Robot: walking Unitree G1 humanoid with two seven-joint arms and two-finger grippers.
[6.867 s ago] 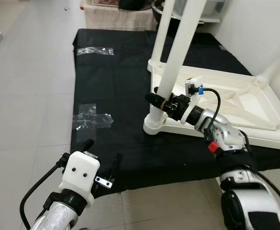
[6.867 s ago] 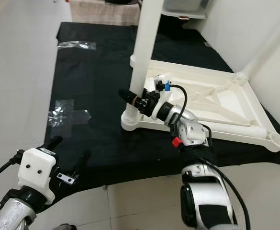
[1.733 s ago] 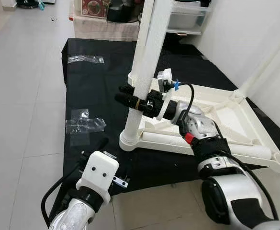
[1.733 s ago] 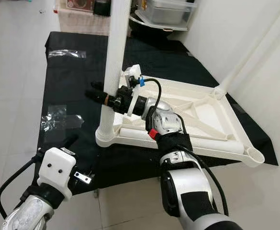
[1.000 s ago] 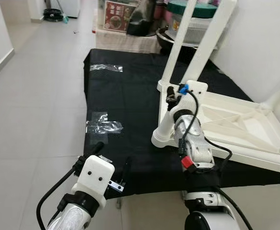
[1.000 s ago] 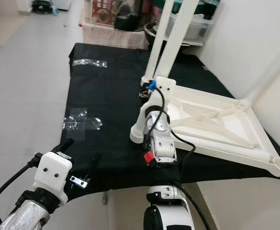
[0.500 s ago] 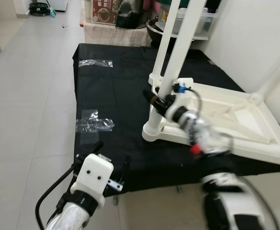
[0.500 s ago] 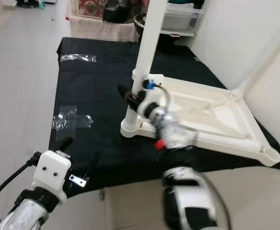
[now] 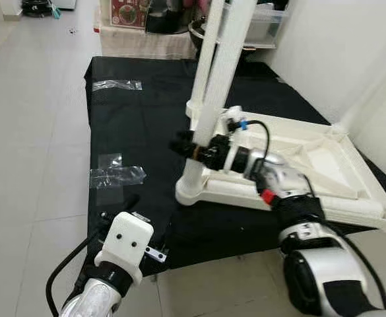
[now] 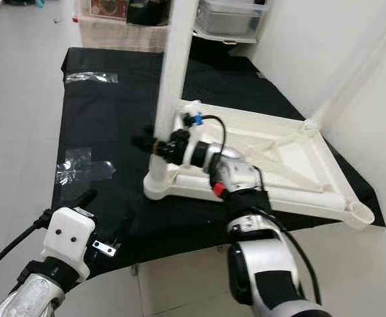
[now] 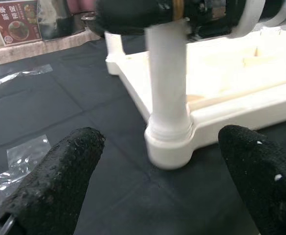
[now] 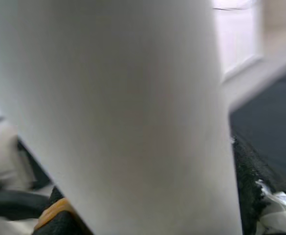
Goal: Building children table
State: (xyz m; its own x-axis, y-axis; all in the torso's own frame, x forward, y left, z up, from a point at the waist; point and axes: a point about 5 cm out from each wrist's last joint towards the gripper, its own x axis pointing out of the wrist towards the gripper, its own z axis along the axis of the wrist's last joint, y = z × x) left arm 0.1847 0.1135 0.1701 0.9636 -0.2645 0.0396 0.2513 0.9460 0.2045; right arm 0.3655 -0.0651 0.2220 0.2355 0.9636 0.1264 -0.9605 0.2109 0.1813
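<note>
Right gripper [image 9: 191, 146] still motion-blurred, clamps leg [image 9: 209, 112] above socket; left gripper [image 11: 167, 171] wide, low.

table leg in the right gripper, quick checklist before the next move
1. Right gripper shut on the table leg: ok.
2. Leg foot seated in the corner socket of the upturned tabletop: looks ok; full depth cannot tell.
3. Leg upright: ok.
4. Left gripper open, away from the tabletop: ok.
5. Tabletop lying on the black cloth: ok.
</note>
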